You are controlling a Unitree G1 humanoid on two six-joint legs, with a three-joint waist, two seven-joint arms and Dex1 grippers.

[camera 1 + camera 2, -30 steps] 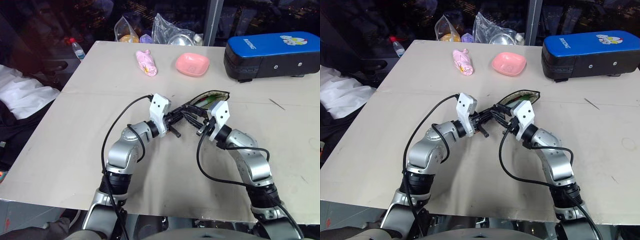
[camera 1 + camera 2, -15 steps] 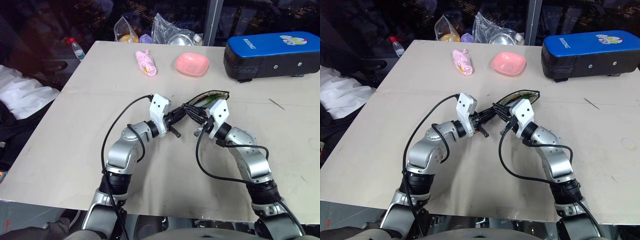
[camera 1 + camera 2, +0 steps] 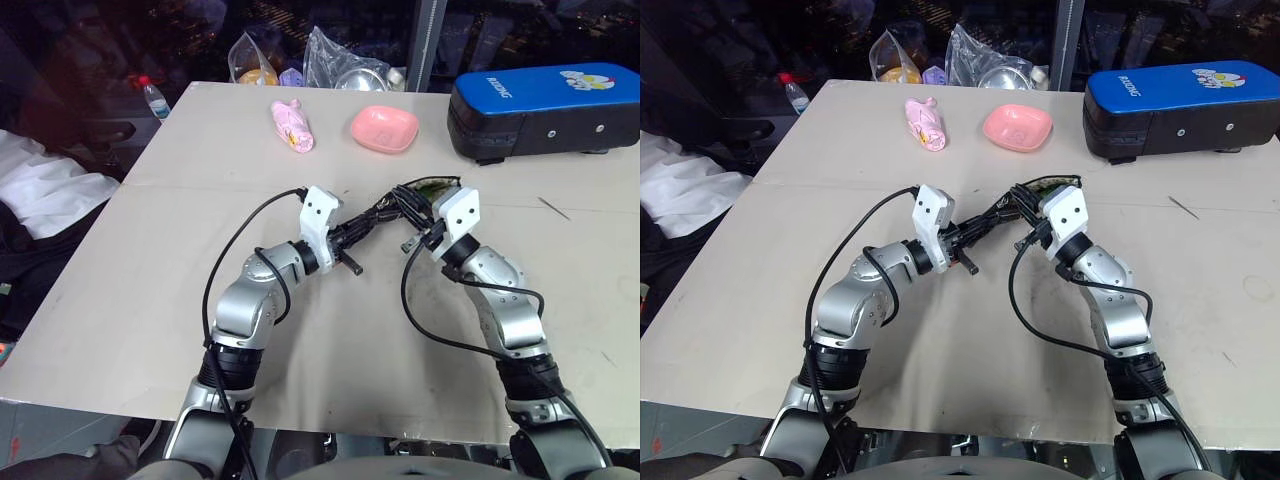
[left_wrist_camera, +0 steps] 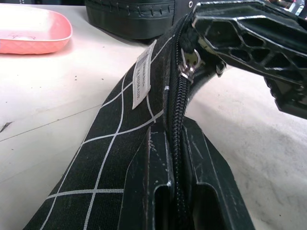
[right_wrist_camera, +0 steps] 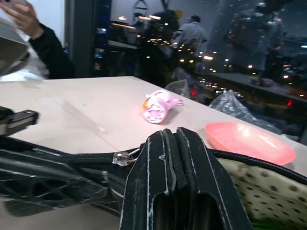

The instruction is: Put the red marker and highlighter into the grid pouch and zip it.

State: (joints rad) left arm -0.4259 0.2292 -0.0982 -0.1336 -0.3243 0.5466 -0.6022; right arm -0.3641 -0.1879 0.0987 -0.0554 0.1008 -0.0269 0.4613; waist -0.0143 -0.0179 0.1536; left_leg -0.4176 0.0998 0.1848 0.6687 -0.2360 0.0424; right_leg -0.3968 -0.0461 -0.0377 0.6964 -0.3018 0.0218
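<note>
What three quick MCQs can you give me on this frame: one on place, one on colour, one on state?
1. Where is the pink dish?
A. at the table's far side, left of the blue-and-black case
B. under the left gripper
C. on top of the case

2. What colour are the lines on the grid pouch?
A. red
B. white
C. yellow

3. How is the pouch's zipper?
A. fully open
B. shut along the whole length
C. partly shut, still open at the right-gripper end

Answers:
1 A, the head views show it beside the case.
2 B, seen in the left wrist view.
3 C, shut teeth run up to the slider, while the dotted lining gapes past it.
</note>
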